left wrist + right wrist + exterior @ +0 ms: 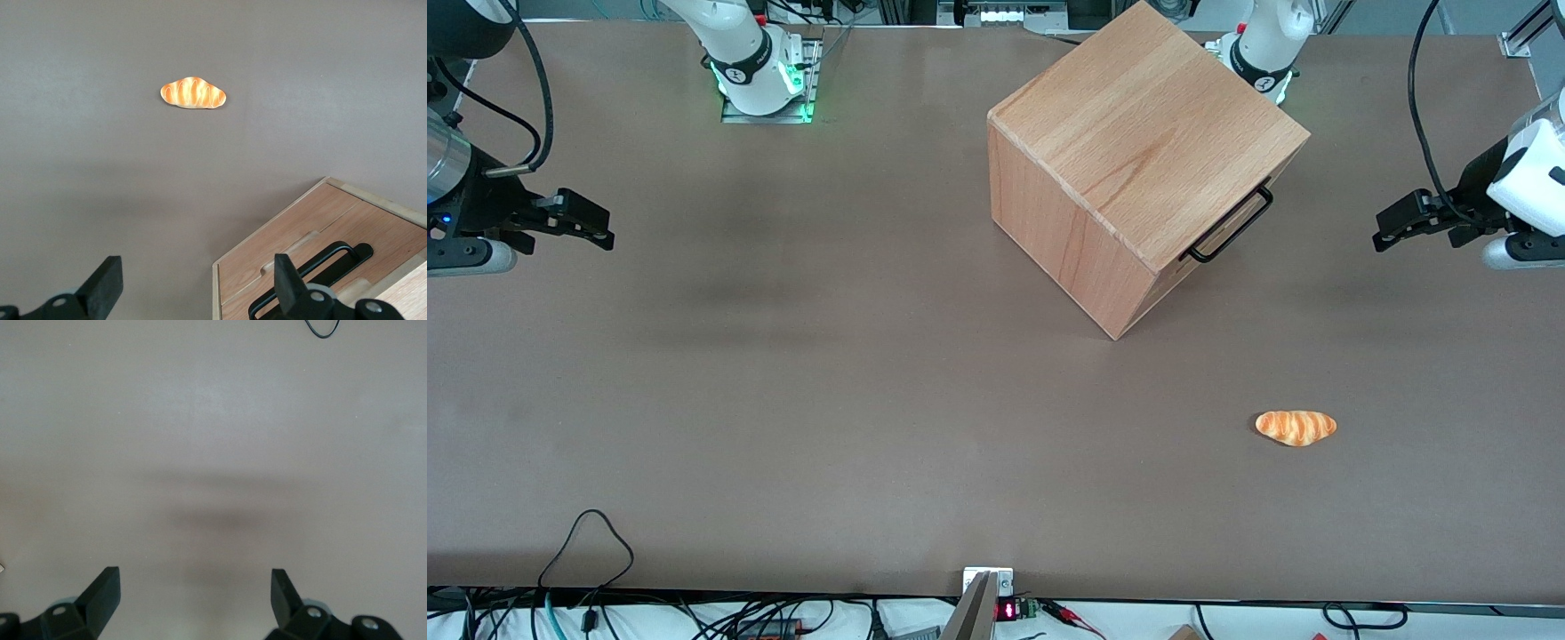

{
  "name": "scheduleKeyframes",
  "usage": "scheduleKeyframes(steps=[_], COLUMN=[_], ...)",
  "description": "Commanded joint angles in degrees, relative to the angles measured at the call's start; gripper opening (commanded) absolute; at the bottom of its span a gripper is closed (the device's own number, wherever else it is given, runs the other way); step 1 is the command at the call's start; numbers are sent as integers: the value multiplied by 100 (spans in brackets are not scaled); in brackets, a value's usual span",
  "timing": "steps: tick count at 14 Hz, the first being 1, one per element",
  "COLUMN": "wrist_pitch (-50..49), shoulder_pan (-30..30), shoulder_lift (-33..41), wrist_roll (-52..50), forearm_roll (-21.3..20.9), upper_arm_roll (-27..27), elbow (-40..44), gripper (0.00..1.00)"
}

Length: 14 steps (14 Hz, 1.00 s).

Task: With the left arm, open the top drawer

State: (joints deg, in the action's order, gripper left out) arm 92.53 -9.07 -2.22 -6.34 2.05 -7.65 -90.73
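On the brown table (783, 400) stood one wooden cabinet (1138, 151), its top drawer (1218, 236) shut, a single black handle (1232, 227) facing the working arm's end. One left arm (1525, 169) held its gripper (1383, 233) above the table near the handle, apart from it, fingers (107, 283) spread wide on nothing. One bread roll (1296, 427) lay nearer the front camera.

Brown matte tabletop (783, 373), wooden cabinet (1138, 151) standing on it turned at an angle, small bread roll (1296, 427) nearer the front camera, gripper (1392, 227) hovering above, fingers spread.
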Motion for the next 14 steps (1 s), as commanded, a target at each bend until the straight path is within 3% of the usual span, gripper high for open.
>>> scheduleKeyframes(steps=[1,14], wrist_pitch=[-121,-226], shoulder_pan=[-7,2], shoulder_lift=[-41,-50], wrist_roll=[124,159], forearm_roll=[-161,-117], upper_arm_roll=[-25,-61], elbow=[144,126], gripper=[100,100])
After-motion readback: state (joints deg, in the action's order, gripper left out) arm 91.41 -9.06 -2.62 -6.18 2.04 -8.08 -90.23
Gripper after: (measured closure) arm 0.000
